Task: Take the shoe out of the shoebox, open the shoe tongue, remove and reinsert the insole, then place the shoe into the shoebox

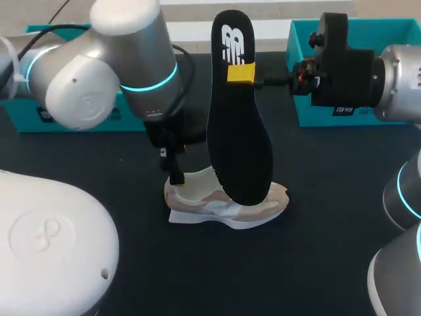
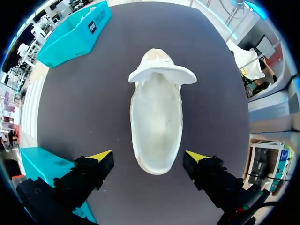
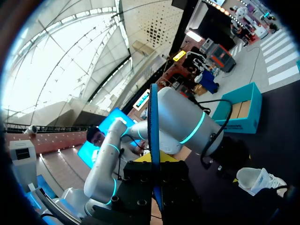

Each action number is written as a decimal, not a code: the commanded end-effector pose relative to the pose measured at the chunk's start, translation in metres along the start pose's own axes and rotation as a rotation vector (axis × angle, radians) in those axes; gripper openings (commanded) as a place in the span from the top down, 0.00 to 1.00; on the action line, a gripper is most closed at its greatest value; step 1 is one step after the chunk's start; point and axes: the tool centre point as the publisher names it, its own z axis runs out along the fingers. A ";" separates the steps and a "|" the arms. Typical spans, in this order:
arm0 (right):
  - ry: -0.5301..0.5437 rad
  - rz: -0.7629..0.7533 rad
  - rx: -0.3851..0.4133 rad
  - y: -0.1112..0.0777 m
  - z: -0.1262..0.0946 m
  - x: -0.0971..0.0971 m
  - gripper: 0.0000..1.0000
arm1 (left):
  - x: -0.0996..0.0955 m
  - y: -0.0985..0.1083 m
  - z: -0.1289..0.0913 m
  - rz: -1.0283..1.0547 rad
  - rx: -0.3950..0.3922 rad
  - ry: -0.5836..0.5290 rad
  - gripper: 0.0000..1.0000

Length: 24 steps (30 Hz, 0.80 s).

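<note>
Shoe (image 1: 227,205): on its sole mid-table (image 1: 316,257), toe twd robot's right, inside bare.
Tongue (image 2: 161,74): folded fwd over the toe end.
Insole (image 1: 240,138): black, upright above shoe, lower end over shoe's opening; contact w/ shoe unclear.
R gripper (image 1: 241,74): clamped on insole's upper part, one finger per face.
L gripper (image 2: 149,157): spread wide, tips either side of heel, clear of it, nothing held.
Teal shoebox parts (image 1: 309,112): at back of table, one behind each arm.
</note>
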 end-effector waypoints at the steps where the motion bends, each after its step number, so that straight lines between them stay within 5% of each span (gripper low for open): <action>1: -0.005 0.002 0.000 0.000 0.004 0.001 1.00 | -0.004 -0.010 0.007 -0.003 -0.065 0.008 0.00; 10: -0.005 0.002 0.000 0.000 0.004 0.001 1.00 | -0.013 -0.035 0.030 0.001 -0.086 0.003 0.00; 16: -0.005 0.002 0.000 0.000 0.004 0.001 1.00 | -0.022 -0.051 0.046 0.002 -0.028 -0.013 0.00; 20: -0.005 0.002 0.000 0.000 0.004 0.001 1.00 | -0.025 -0.058 0.060 0.005 -0.041 -0.004 0.30; 24: -0.005 0.002 0.000 0.000 0.004 0.001 1.00 | -0.026 -0.060 0.070 0.005 -0.030 0.002 0.30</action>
